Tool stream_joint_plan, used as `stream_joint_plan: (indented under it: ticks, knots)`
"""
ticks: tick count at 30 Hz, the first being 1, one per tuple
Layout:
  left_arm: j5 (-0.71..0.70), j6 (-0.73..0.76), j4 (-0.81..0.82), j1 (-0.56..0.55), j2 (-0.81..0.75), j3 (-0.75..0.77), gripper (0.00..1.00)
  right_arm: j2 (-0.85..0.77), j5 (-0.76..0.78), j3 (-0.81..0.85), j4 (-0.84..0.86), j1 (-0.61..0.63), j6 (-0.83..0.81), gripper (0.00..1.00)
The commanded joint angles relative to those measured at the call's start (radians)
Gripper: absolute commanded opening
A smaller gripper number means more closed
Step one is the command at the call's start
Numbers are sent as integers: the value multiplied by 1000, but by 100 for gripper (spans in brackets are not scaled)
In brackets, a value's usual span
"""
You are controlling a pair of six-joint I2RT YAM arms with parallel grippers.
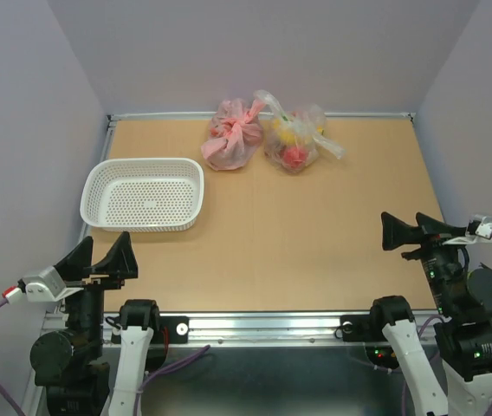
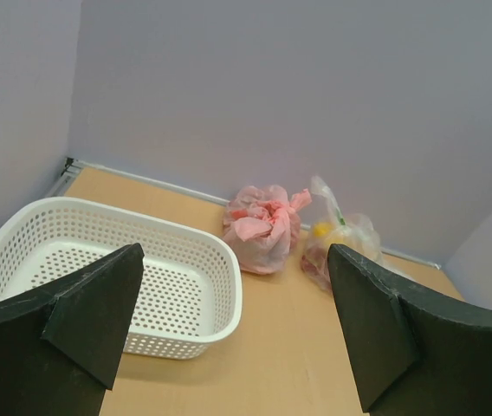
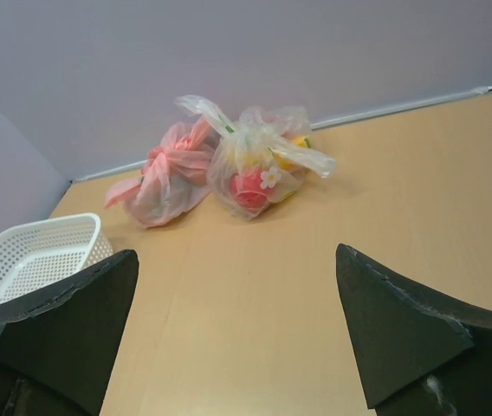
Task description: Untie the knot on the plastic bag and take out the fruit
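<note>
The clear plastic bag (image 1: 295,139) lies tied at the far middle of the table, with red and yellow fruit (image 1: 294,155) showing through it. Its knot (image 1: 287,118) sits on top with loose clear ears. It also shows in the right wrist view (image 3: 259,165) and the left wrist view (image 2: 339,240). My left gripper (image 1: 107,257) is open and empty at the near left, far from the bag. My right gripper (image 1: 406,228) is open and empty at the near right.
A pink tied bag (image 1: 233,134) lies just left of the clear bag. A white perforated basket (image 1: 144,193) stands at the left, ahead of the left gripper. Walls close the table on three sides.
</note>
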Motion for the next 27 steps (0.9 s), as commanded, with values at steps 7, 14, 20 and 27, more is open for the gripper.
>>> stream_joint_plan:
  ticks: [7, 14, 20, 27]
  knots:
    - [59, -22, 16, 3, 38, -25, 99, 101, 3, -43, 45, 3, 11, 100]
    - [84, -75, -67, 3, 118, -28, 99, 315, -59, -101, 103, 1, 106, 100]
    - [136, -37, -160, 3, 193, -32, 99, 578, -72, -67, 169, 1, 166, 100]
    - [162, -25, -219, 3, 218, -38, 99, 992, -122, 40, 336, 1, 157, 100]
